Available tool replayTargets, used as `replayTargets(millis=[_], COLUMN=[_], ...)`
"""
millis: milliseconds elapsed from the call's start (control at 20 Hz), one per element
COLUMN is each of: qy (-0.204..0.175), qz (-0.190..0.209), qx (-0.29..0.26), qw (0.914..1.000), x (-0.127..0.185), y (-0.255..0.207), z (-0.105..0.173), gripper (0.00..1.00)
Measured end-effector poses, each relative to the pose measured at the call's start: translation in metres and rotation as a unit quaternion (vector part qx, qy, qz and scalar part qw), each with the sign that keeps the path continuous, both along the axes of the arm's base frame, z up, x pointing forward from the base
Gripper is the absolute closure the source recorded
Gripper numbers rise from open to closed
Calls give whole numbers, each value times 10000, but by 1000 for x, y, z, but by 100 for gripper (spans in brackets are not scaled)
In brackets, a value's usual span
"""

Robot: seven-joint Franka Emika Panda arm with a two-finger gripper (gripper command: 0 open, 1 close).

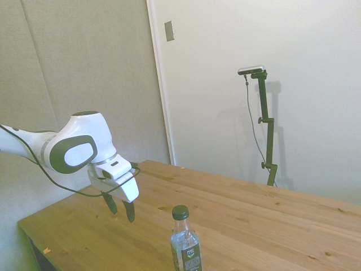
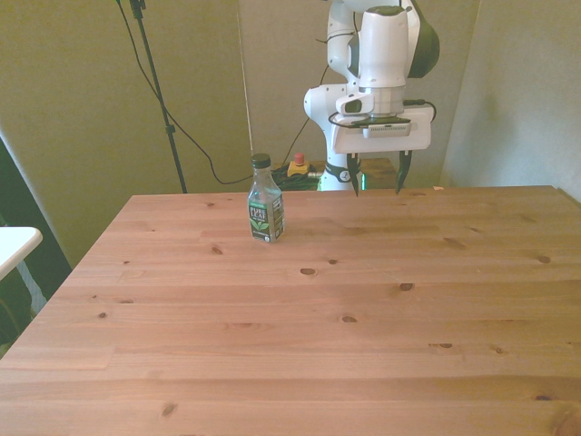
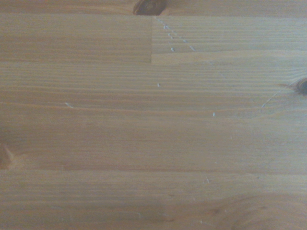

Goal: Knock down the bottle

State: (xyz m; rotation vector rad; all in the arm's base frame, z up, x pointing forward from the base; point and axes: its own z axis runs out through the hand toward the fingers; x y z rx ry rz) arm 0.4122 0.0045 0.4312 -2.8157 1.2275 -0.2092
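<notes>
A small clear bottle (image 2: pixel 265 208) with a dark green cap and a dark label stands upright on the wooden table (image 2: pixel 363 309), toward the front view's left; in the side view the bottle (image 1: pixel 185 243) is at the bottom edge. My gripper (image 2: pixel 378 184) hangs open above the table's far edge, to the front view's right of the bottle and well apart from it, holding nothing. From the side, the gripper (image 1: pixel 120 211) points down just above the wood. The wrist view holds only bare table planks (image 3: pixel 153 124).
A small red and yellow device (image 2: pixel 297 165) sits behind the table's far edge near the robot's base. A white surface corner (image 2: pixel 14 243) pokes in at the front view's left edge.
</notes>
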Motion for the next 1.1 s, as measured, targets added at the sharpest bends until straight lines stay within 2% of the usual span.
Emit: replayTargets(millis=[150, 200, 550, 900, 1100], qy=[16, 20, 63, -11, -172], qz=[-9, -38, -400, -688, -874], qx=[-8, -13, -39, -207, -228], qw=[10000, 10000, 9992, 9974, 9958], x=[0, 0, -9, -38, -53], y=[-1, -5, -50, -107, -136], z=[-1, -2, -8, 4, 17], gripper=[0, 100, 100, 100, 100])
